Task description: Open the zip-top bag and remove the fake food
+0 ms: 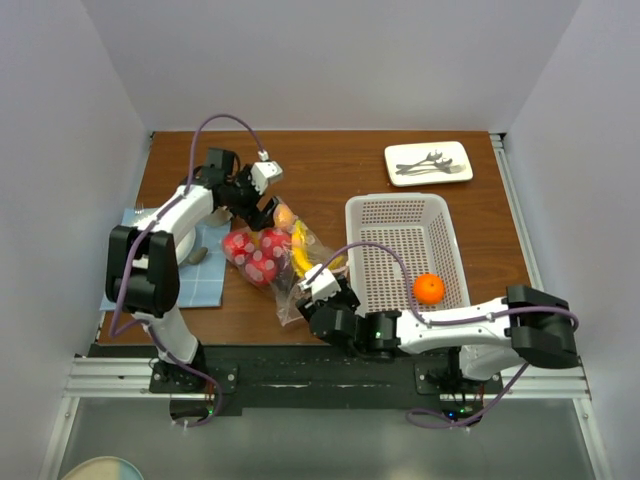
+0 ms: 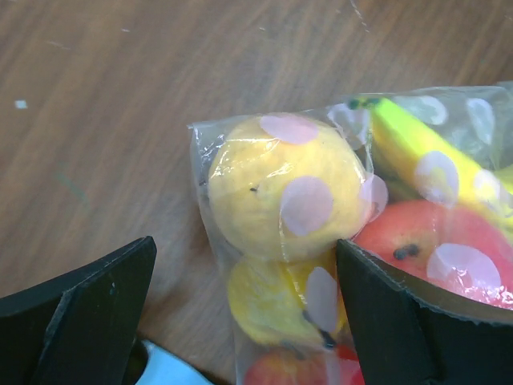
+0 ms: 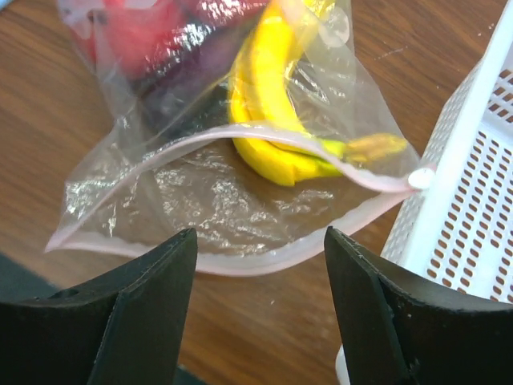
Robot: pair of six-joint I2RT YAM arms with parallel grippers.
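1. Two grippers work opposite ends of the zip-top bag [image 1: 272, 262], which lies on the table [image 1: 330, 160] beside the white perforated basket [image 1: 395, 201].
2. Right gripper [image 3: 258, 241], nearest: jaws spread, facing the gaping zip mouth. Its wrist view shows the banana [image 3: 264, 96] within reach.
3. Left gripper [image 2: 244, 245], farther: jaws spread astride the sealed bottom, probably to anchor it. Its view shows a yellow fruit [image 2: 280, 184] there.
4. Overhead view alone shows an orange [image 1: 429, 288] already inside the basket.

Zip-top bag [image 1: 290, 296] w/ fake food [image 1: 262, 252] lies left of basket [image 1: 395, 200]; orange [image 1: 428, 289] in basket; plate [image 1: 455, 150] behind.
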